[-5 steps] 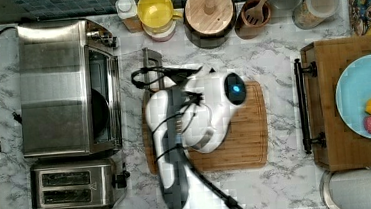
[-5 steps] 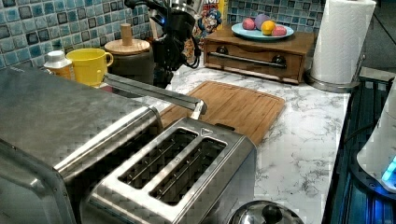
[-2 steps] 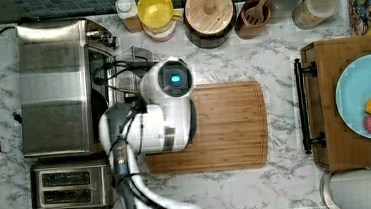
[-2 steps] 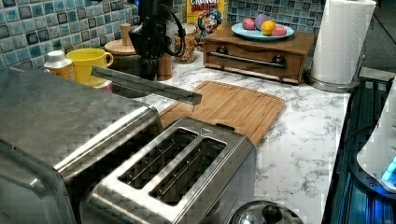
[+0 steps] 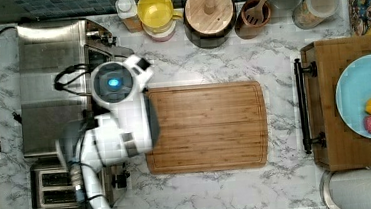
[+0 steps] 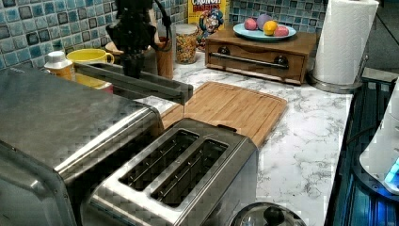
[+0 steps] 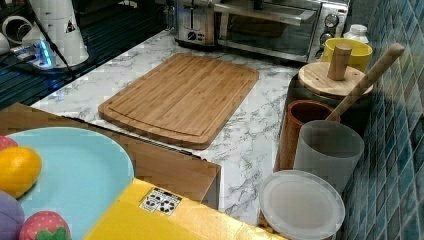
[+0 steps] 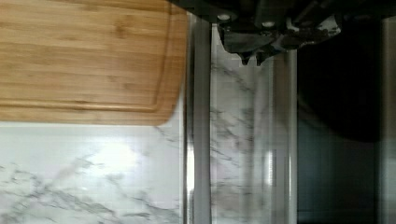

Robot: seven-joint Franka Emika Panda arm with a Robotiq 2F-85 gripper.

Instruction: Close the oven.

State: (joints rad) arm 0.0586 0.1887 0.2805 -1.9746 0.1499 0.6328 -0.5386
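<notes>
Your claw (image 8: 254,58) looks closed, gripping nothing, tips on the oven (image 5: 54,84) door's glass just behind its bar handle (image 8: 201,140), door partly raised off the counter (image 5: 230,191), board (image 5: 208,128) beyond the handle.

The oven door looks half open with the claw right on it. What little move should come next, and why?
Probably keep pushing the door toward the oven. In the left view it hangs partly raised, not shut, with the claw right at its top face, so a bit more push would likely swing it closed.
</notes>
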